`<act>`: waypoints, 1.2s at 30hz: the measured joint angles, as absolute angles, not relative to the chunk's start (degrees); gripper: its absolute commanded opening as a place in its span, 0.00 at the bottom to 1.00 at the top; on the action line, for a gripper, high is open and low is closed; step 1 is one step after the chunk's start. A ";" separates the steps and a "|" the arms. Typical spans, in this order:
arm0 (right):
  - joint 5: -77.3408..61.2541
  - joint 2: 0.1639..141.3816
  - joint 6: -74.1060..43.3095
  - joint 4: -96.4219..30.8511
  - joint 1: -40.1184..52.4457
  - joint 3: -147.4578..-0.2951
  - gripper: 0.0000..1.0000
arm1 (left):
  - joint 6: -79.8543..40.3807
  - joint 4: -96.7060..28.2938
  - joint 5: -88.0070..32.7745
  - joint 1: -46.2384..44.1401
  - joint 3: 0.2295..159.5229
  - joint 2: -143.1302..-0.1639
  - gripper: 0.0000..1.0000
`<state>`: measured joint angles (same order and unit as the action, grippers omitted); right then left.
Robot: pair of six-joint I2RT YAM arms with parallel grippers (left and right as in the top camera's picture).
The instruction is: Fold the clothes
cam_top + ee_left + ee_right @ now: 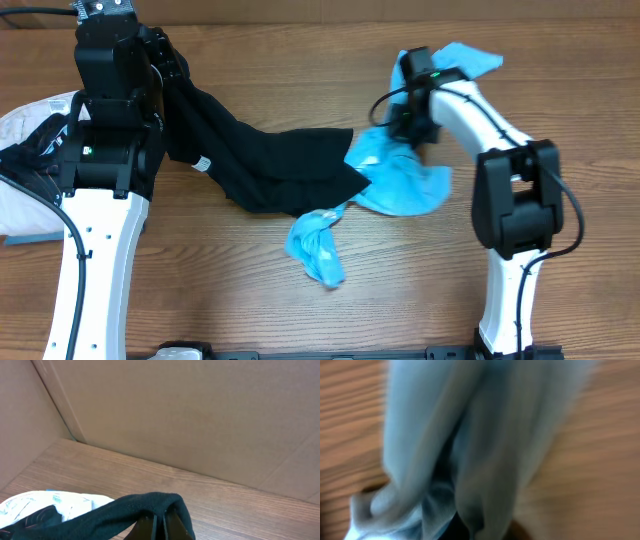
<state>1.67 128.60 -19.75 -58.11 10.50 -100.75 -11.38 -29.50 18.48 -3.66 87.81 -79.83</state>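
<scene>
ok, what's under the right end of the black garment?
The light blue shirt: it sticks out from beneath the black garment on the wooden table. How far it runs underneath is hidden by the black fabric.

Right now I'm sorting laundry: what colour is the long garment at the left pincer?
The garment is plain black; clearest overhead.

place: lab bench | seen: wood table (250,300), panel wall (175,415) (beige)
</scene>
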 measured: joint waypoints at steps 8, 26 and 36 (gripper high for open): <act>19.51 122.37 -20.62 -71.53 -7.94 -113.06 0.13 | -11.38 -29.61 18.39 -3.66 87.81 -79.83 0.04; -4.16 112.66 -3.44 -75.11 -2.87 -115.46 0.64 | -11.35 -29.63 18.37 -3.66 87.81 -79.83 0.05; -9.65 117.43 -1.54 -74.37 6.02 -105.60 0.64 | -11.38 -29.85 18.37 -3.64 87.81 -79.83 0.06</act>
